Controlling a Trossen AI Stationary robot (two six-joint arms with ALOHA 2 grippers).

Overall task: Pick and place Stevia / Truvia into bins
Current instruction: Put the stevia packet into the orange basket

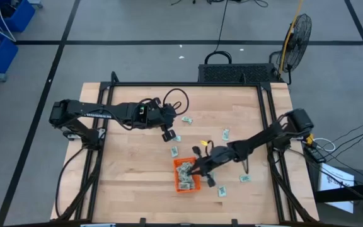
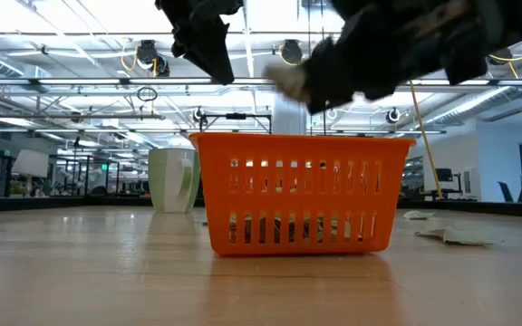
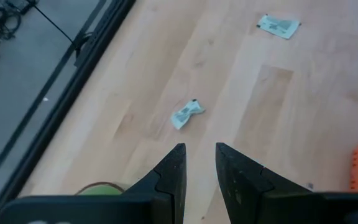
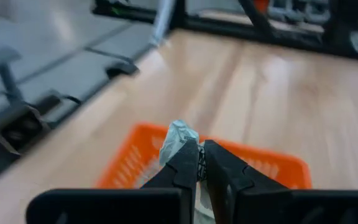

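My right gripper [image 4: 199,163] has its jaws pinched on a sachet [image 4: 178,140] just above the orange tray [image 1: 187,176]; I should release only over its middle. My left gripper [image 3: 199,163], jaws apart, hovers over the tabletop [image 1: 137,170].

Two dark, slim jointed robot arms, matte black all over.
The left arm [image 1: 99,113] carries pale lettering along its forearm and a looping black cable near the wrist; the right arm [image 1: 263,135] ends in a boxy black base joint; each gripper shows tapering black fingers [image 3: 169,177].
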